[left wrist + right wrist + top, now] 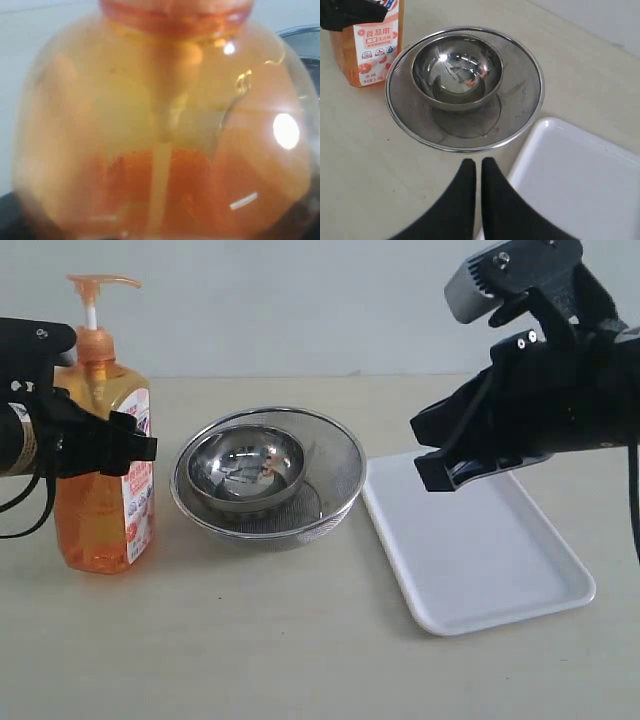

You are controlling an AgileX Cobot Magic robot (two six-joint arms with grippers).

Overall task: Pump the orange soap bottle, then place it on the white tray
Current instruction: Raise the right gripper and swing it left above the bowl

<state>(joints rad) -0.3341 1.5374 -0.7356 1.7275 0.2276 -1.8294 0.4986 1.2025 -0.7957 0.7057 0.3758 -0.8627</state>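
Orange soap bottle [95, 525] upright, clasped between left jaws

The table [300, 660] is a pale beige, matte surface that meets a light wall [300, 300] at the back. Two things rest directly on it. The orange soap bottle [95, 535] is held upright above the table at the left. Near it, toward the middle and clear of the bottle, sits a round steel mesh basket [345, 480]. Just beside the basket on the right lies the white tray [480, 560], flat and set askew; whether their rims touch cannot be told.
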